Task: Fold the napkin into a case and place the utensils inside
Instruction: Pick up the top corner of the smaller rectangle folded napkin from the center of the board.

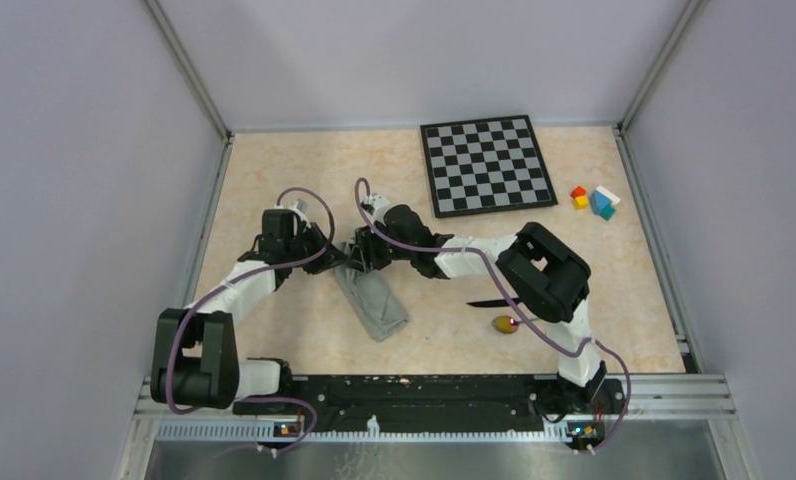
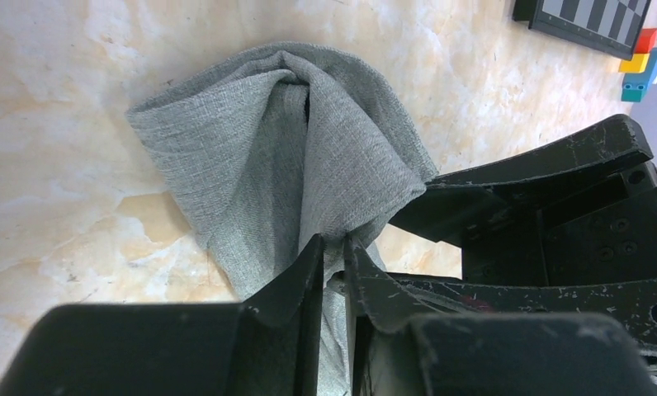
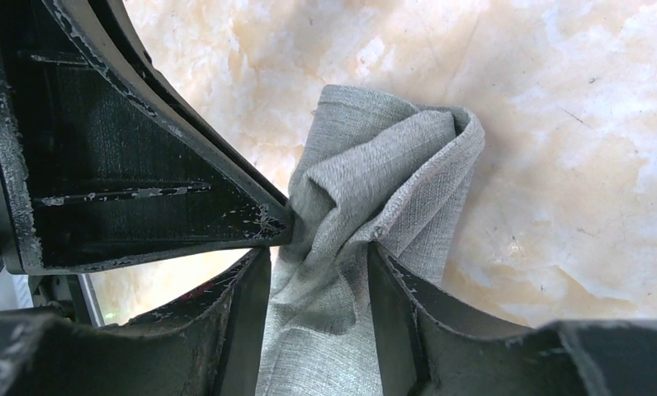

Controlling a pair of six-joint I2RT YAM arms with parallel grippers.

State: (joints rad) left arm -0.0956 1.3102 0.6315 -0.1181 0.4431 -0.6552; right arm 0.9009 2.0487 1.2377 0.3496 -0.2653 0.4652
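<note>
The grey-green napkin [image 1: 376, 302] lies folded into a narrow strip near the table's middle, its far end lifted and bunched. My left gripper [image 1: 342, 251] is shut on that bunched end [image 2: 259, 148], pinching a thin fold at its fingertips [image 2: 333, 241]. My right gripper [image 1: 366, 247] meets it from the other side. Its jaws [image 3: 319, 252] stand apart, with loose cloth [image 3: 383, 165] between them. The dark knife [image 1: 488, 303] and the spoon [image 1: 505, 324] with its yellow-red bowl lie on the table to the right, beside the right arm.
A black-and-white chessboard [image 1: 487, 164] lies at the back right. Small coloured blocks [image 1: 594, 200] sit right of it. Metal frame rails line the table's left and right edges.
</note>
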